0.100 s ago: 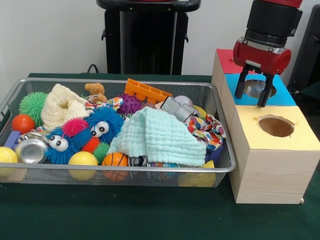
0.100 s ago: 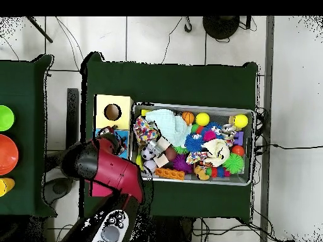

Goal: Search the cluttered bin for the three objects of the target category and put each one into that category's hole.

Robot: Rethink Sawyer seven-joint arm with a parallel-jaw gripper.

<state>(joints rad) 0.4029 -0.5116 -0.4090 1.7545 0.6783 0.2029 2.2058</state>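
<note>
My gripper (image 1: 250, 99) hangs open just above the round hole in the blue box top (image 1: 282, 95), with a silver can between its fingers. The wooden box has a yellow section with a hole (image 1: 276, 126) nearer the camera and a red section (image 1: 226, 61) behind. In the overhead view the arm (image 2: 110, 169) covers the blue section; the yellow section (image 2: 123, 104) shows. The wire bin (image 1: 125, 170) holds a mint cloth (image 1: 157, 137), a cream cloth (image 1: 60, 105), a blue spiky toy with eyes (image 1: 102, 125), yellow balls (image 1: 82, 159), a small basketball (image 1: 116, 160), a can (image 1: 31, 150) and an orange brick (image 1: 145, 91).
The bin (image 2: 249, 183) lies beside the box on a green cloth-covered table (image 2: 170, 79). A second green table at the left edge carries green and orange bowls (image 2: 6, 151). A patterned scrunchie (image 1: 207, 130) and a grey part (image 1: 176, 109) lie near the bin's box side.
</note>
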